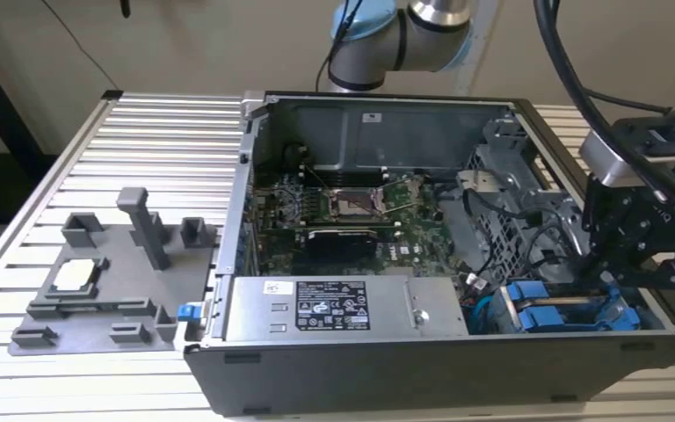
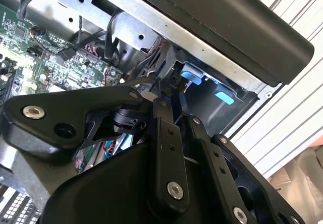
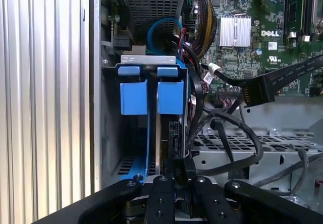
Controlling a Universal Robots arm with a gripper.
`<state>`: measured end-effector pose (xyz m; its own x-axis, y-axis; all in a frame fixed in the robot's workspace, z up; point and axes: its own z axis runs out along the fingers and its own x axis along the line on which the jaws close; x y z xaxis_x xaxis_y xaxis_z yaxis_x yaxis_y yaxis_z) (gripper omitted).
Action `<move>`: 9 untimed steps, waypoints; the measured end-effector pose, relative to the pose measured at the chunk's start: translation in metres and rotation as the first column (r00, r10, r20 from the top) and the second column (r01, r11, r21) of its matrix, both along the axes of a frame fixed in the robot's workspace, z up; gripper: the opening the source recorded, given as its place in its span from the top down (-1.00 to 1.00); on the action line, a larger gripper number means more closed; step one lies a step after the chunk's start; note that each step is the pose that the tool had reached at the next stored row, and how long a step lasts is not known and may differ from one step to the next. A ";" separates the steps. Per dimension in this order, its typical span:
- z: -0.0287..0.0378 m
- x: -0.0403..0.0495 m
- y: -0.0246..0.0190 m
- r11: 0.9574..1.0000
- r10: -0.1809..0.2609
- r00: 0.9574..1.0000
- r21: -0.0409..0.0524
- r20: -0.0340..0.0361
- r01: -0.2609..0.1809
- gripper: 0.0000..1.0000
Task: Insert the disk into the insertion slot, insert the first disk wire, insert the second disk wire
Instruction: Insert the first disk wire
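Disk (image 3: 170, 99) on edge (blue end away), long axis toward hand (image 3: 177, 179), clamped on connector (image 3: 177, 164).

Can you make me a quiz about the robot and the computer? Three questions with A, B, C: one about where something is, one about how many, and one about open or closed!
1. In the exterior view, where is the tool?
A. Over the grey plate.
B. Over the middle of the motherboard.
C. At the drive bay, at the case's end on the exterior view's right.

2. In the first wrist view, how many blue carriers sit side by side in the bay?
A. Two.
B. One.
C. Four.

3. How is the case?
A. Shut.
B. Open, with its insides showing.
C. Tipped off the table.

Answers:
1 C: the tool hangs right over the blue carriers at that end.
2 A: two blue fronts stand next to each other.
3 B: the motherboard is plain to see from above.
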<state>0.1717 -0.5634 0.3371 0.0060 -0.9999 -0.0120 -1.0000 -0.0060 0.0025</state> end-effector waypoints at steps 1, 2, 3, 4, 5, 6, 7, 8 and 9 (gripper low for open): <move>-0.0004 0.0000 0.0000 1.000 -0.001 1.000 0.000 0.000 0.001 0.62; -0.0008 0.0000 0.0000 1.000 -0.001 1.000 0.000 0.000 0.001 0.62; -0.0011 0.0000 0.0000 1.000 -0.001 1.000 0.000 0.000 0.001 0.62; -0.0012 0.0000 0.0000 1.000 -0.002 1.000 0.000 0.000 0.002 0.62; -0.0013 0.0000 0.0000 1.000 -0.002 1.000 0.000 0.000 0.002 0.62; -0.0016 -0.0001 0.0000 1.000 -0.002 1.000 0.000 0.000 0.002 0.62; -0.0016 -0.0001 -0.0001 1.000 -0.002 1.000 0.000 0.000 0.002 0.59; -0.0017 -0.0001 -0.0001 1.000 -0.002 1.000 0.000 0.000 0.002 0.48; -0.0016 -0.0001 -0.0001 1.000 -0.002 1.000 0.000 0.000 0.002 0.48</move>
